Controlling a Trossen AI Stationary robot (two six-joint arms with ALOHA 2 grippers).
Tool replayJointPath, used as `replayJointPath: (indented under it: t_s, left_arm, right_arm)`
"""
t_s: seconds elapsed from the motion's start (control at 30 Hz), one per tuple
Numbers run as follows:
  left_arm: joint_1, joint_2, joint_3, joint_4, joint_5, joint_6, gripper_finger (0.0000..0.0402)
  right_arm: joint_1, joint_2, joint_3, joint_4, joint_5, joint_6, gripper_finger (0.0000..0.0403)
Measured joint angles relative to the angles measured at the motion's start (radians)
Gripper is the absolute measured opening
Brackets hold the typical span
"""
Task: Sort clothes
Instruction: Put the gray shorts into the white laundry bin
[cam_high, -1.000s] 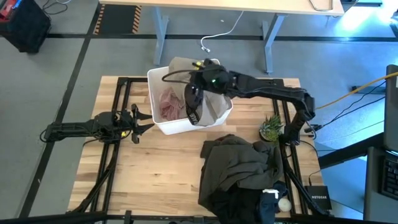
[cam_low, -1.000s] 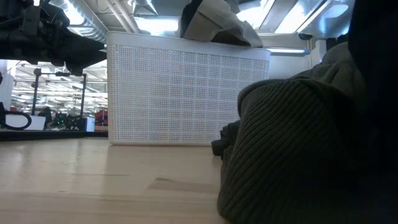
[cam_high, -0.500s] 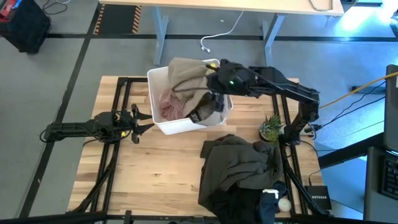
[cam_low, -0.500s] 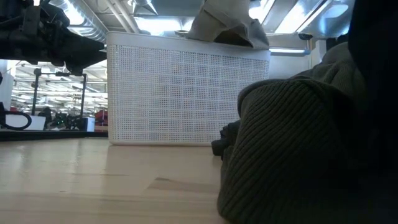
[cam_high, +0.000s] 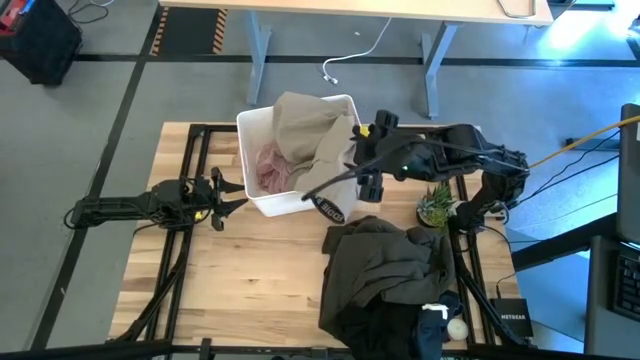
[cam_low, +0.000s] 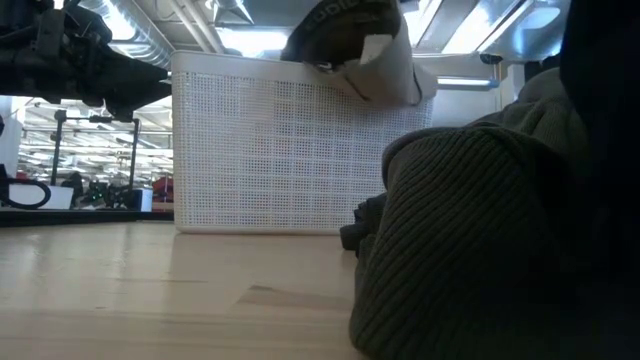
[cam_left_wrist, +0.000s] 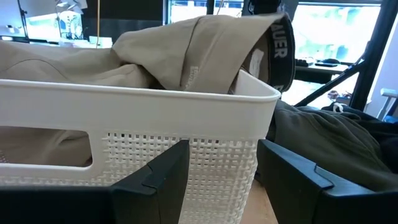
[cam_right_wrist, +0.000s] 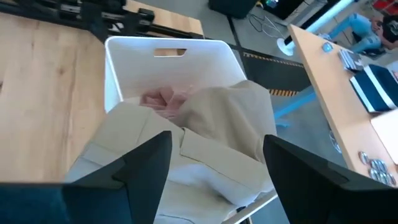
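Observation:
The white bin (cam_high: 262, 205) stands at the table's far middle. A pale pink garment (cam_high: 270, 168) lies inside it. The beige-khaki garment (cam_high: 310, 125) lies draped over the bin's right part, and its dark waistband (cam_high: 330, 210) hangs over the near right corner. It also shows in the right wrist view (cam_right_wrist: 217, 118). My right gripper (cam_high: 357, 165) is open just right of the bin, above the garment. My left gripper (cam_high: 232, 193) is open at the bin's left side. Dark olive-brown (cam_high: 385, 260), black (cam_high: 365, 330) and navy (cam_high: 435, 322) garments lie piled at the near right.
A small green plant (cam_high: 435, 206) stands right of the bin, under my right arm. Bare wood lies at the table's near left (cam_high: 250, 290). In the low view the olive garment (cam_low: 470, 240) fills the right, in front of the bin (cam_low: 300, 150).
My right gripper has gone from above the bin's middle toward the table's right and near edge. The beige garment has come down over the bin's right part. Its dark waistband has swung from inside the bin to hang over the near right corner.

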Motion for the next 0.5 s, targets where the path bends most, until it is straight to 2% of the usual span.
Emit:
replayJointPath:
  t_s: [0.17, 0.3, 0.5]
  left_arm:
    - [0.0, 0.0, 0.0, 0.0, 0.0, 0.0, 0.0184]
    - [0.0, 0.0, 0.0, 0.0, 0.0, 0.0, 0.0184]
    - [0.0, 0.0, 0.0, 0.0, -0.001, 0.0, 0.0184]
  right_arm:
    - [0.003, 0.003, -0.002, -0.038, -0.013, 0.005, 0.027]
    - [0.002, 0.003, -0.003, -0.137, -0.055, 0.061, 0.027]
    - [0.024, -0.005, -0.126, -0.214, -0.072, 0.145, 0.027]
